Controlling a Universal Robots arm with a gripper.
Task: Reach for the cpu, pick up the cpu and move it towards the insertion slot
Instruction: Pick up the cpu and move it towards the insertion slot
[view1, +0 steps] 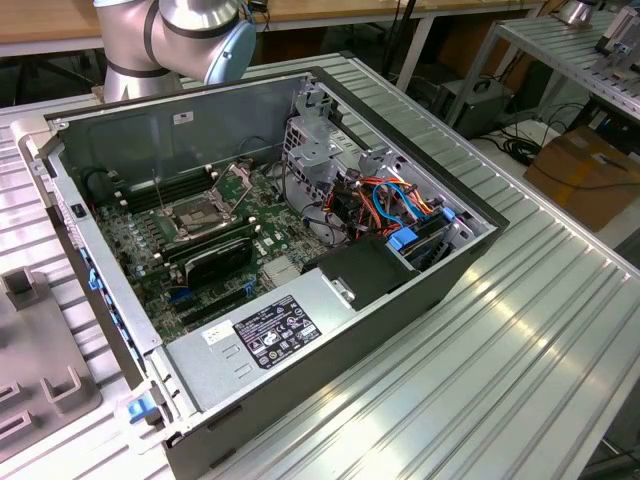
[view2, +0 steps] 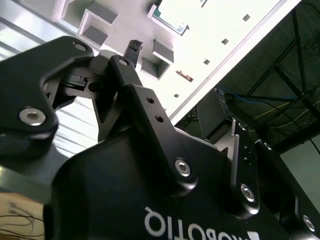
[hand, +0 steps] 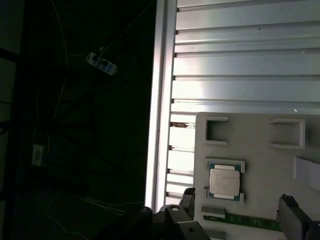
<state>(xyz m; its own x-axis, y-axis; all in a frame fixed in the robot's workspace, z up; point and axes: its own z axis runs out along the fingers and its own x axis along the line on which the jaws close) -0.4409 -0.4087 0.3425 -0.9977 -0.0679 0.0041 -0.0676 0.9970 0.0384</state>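
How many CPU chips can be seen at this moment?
1. The cpu sits in a square holder on the grey fixture plate in the first wrist view. Whether the insertion slot holds another cannot be told.

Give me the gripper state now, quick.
Gripper: open, holding nothing. The chip sits in its holder, not gripped.

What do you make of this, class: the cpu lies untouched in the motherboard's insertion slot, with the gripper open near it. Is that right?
Not quite. The cpu lies untouched in a recess of the pale grey tray, not in the motherboard's insertion slot; the first wrist view shows this. The gripper is open near it.
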